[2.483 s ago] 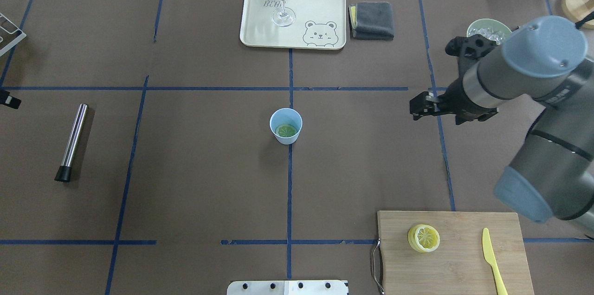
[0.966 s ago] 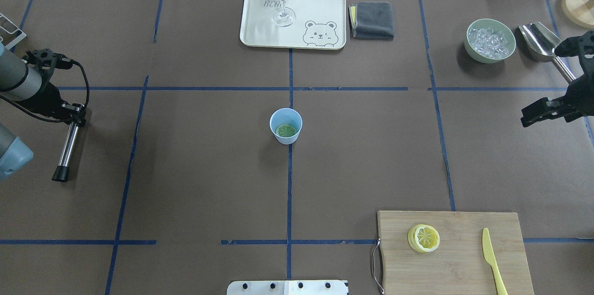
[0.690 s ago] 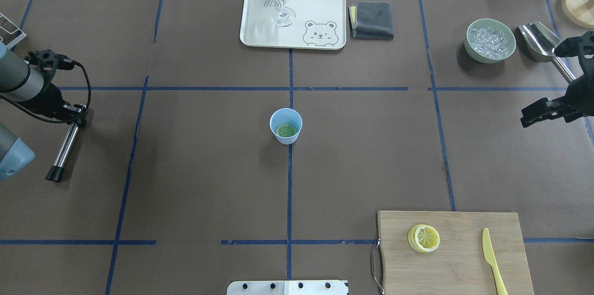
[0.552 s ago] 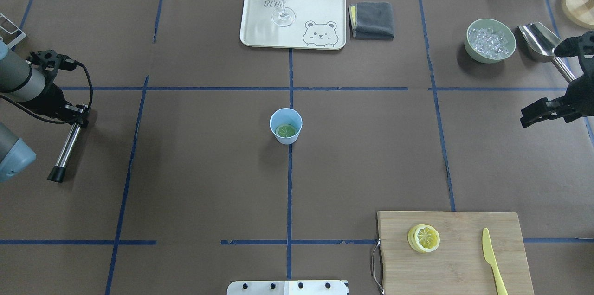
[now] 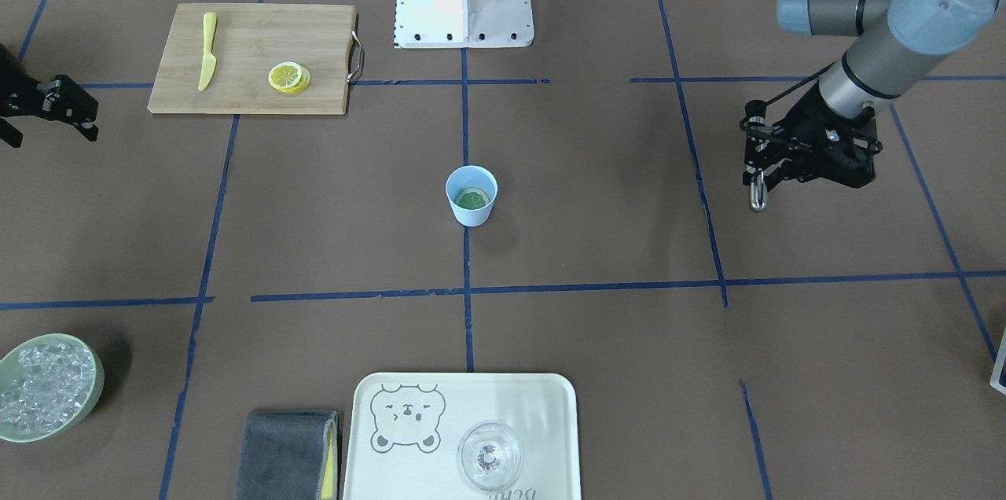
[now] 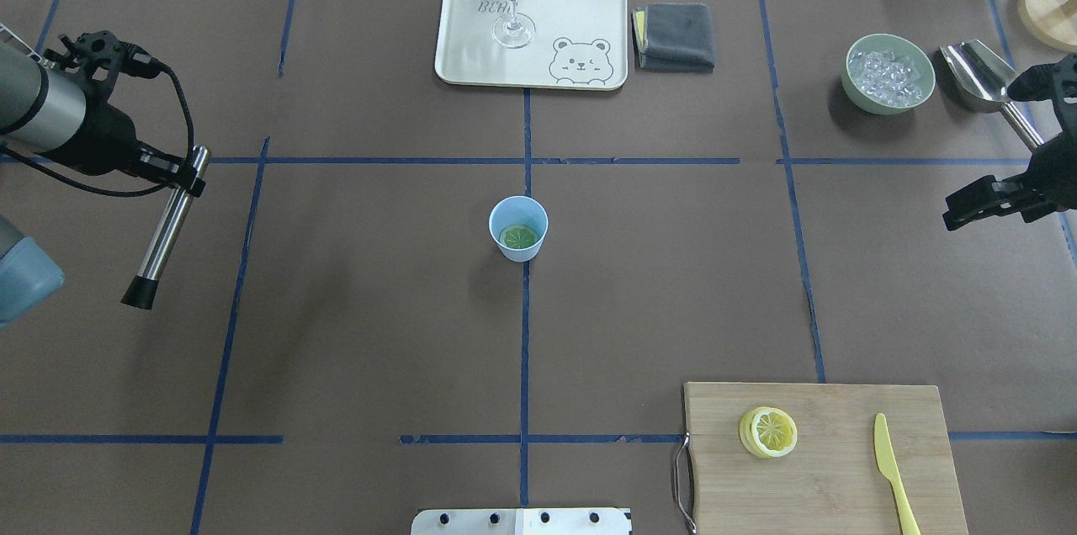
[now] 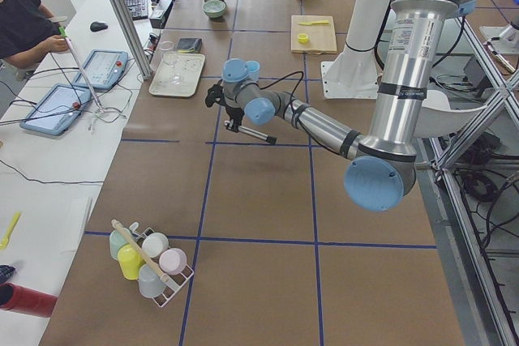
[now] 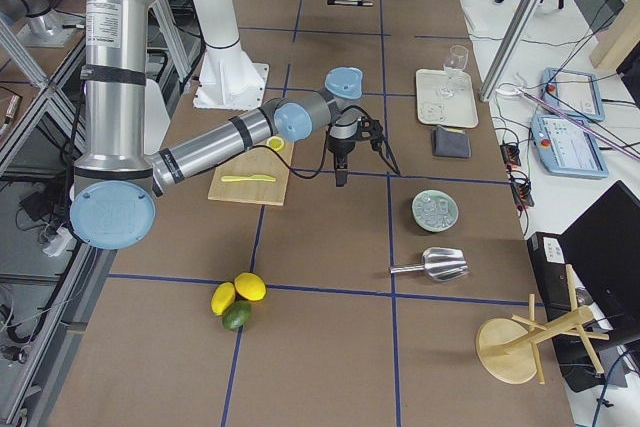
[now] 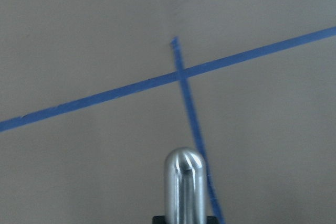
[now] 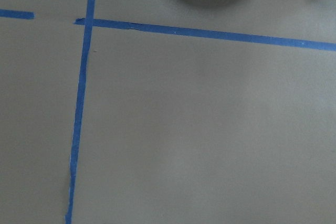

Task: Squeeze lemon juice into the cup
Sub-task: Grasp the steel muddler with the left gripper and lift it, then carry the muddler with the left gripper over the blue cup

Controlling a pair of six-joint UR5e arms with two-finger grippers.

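You've got the left gripper [image 6: 181, 173] clamped on the top end of the steel muddler [image 6: 164, 228]. That leaves the black tip sticking out sideways, free to press with. The lemon [image 6: 518, 237] lies flat in the bottom of the cup [image 6: 518, 210] at mid-table, well apart from the tool, so my guess is you mash it right there. The right gripper [image 6: 968, 207] sits out by the table's edge, out of the way, and I can't tell how its fingers stand. The spare slices [image 6: 768, 431] are on the cutting board [image 6: 841, 468].
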